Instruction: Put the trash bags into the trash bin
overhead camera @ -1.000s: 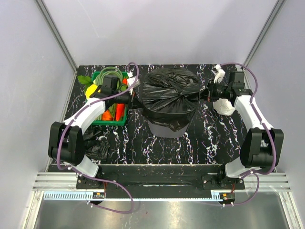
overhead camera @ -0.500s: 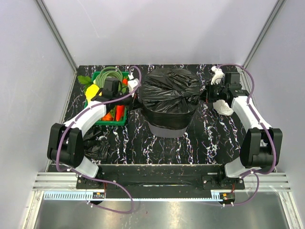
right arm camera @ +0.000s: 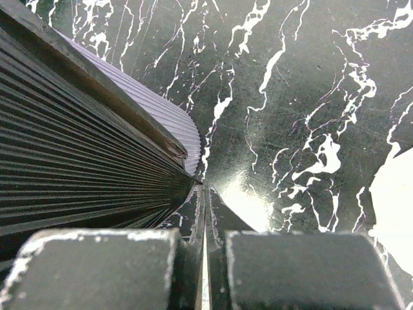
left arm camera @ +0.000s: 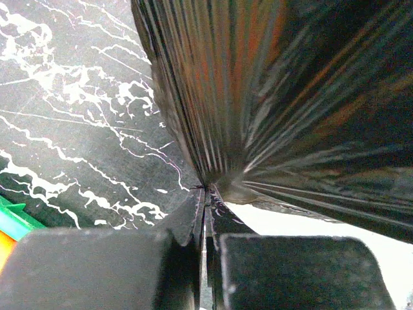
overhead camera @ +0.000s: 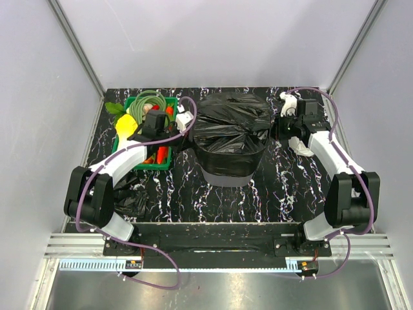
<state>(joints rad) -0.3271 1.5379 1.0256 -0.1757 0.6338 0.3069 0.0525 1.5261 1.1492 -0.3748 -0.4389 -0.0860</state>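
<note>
Bag on desk: loose trash bag (overhead camera: 132,197) lies crumpled on the desk (overhead camera: 284,187) beside the left arm's base, no tool on it.
Bin: trash bin (overhead camera: 227,171) stands upright mid-desk, mouth up, long axis vertical.
Bag on bin: stretched trash bag (overhead camera: 232,126) covers the bin's mouth and drapes over the rim. It is pulled taut, long axis left to right.
Left tool (left arm camera: 205,194): jaws closed, pinching the stretched bag's film at the left edge.
Right tool (right arm camera: 204,187): jaws closed, pinching the same film at the right edge.
Progress: we judge it partway. One bag is at the bin but not sunk inside, and the loose one is left to do.
Far side: green crate (overhead camera: 150,132) is left of the bin, white roll (overhead camera: 304,148) right.
</note>
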